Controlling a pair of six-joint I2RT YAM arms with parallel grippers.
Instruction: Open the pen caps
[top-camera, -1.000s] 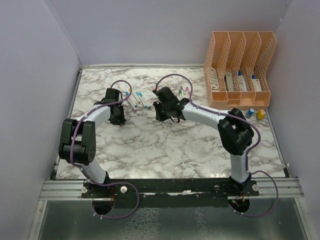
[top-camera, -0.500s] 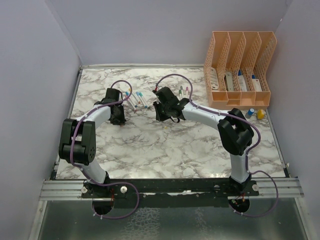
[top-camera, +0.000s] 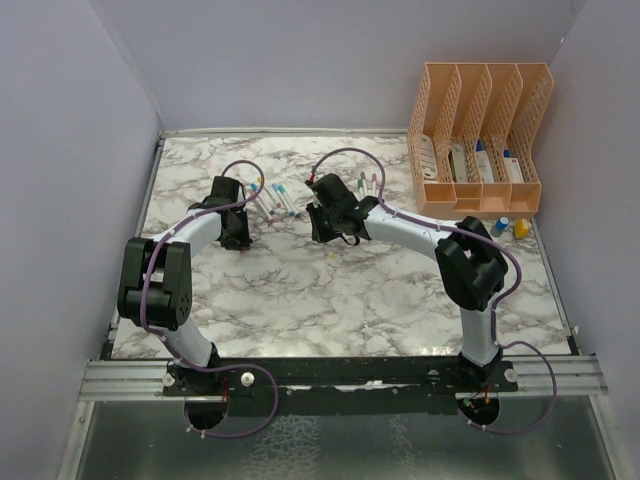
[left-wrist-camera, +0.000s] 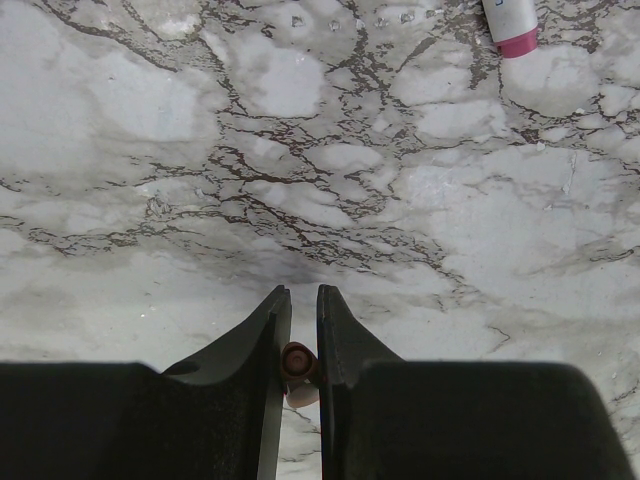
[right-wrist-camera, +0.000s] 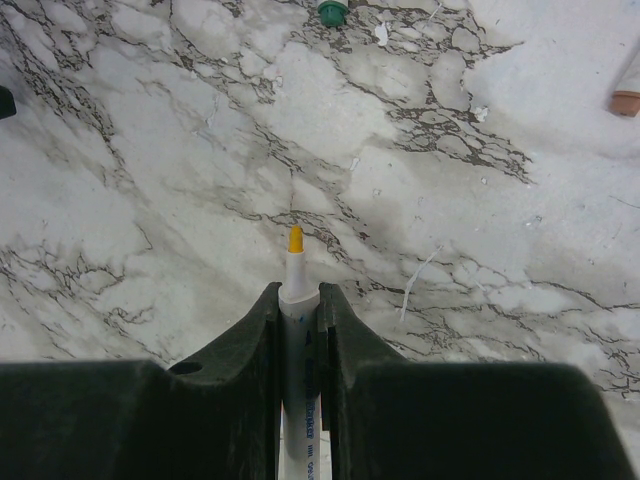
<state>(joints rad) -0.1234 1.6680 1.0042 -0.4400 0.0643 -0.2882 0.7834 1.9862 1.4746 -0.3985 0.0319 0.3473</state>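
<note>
**Toward the far edge of the bench: cap in one gripper, bare pen in the other**

Over the white marble-patterned bench top (top-camera: 330, 300), the left gripper (left-wrist-camera: 303, 300) has its jaws pinching a small orange-brown plastic cap (left-wrist-camera: 297, 362), which sits deep between the fingers. Apart from it, the right gripper (right-wrist-camera: 299, 296) clamps a slim white-barrelled pen (right-wrist-camera: 297, 335) lengthwise. The pen's bare yellow tip (right-wrist-camera: 295, 240) pokes out past the fingertips, uncapped. A white pen with a pink end (left-wrist-camera: 511, 20) lies on the marble ahead of the left gripper. More white pens with coloured ends (top-camera: 276, 198) lie near the far edge, between the two grippers. A peach plastic lattice organiser (top-camera: 478, 135) stands in the far right corner.
</note>
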